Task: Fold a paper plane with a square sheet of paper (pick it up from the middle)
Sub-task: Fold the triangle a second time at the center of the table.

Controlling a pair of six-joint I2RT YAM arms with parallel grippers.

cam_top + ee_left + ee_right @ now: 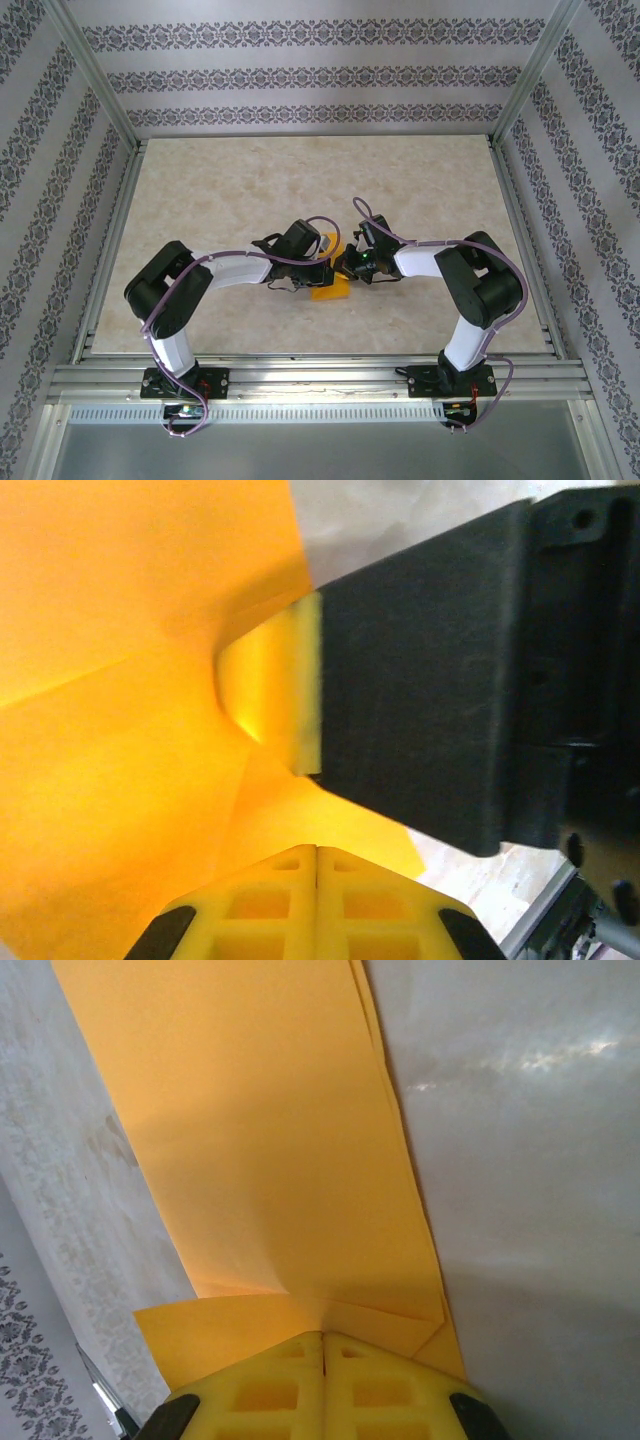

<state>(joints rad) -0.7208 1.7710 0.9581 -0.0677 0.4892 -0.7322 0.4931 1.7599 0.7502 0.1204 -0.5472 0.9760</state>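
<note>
The square sheet of paper (331,290) is bright orange and partly folded, held just above the table between both arms. My left gripper (322,268) is shut, and in the left wrist view its yellow tips (316,855) meet on the paper (120,780). My right gripper (346,266) is shut too, pinching a folded edge where creases converge (323,1338) on the sheet (270,1140). The right gripper's yellow fingertip (270,695) also shows in the left wrist view, pressing a curled bit of paper. A paper plane is out of view.
The beige marbled table (300,180) lies open behind the grippers. Patterned walls and an aluminium frame (95,90) close it in on three sides. The two wrists are almost touching at the middle.
</note>
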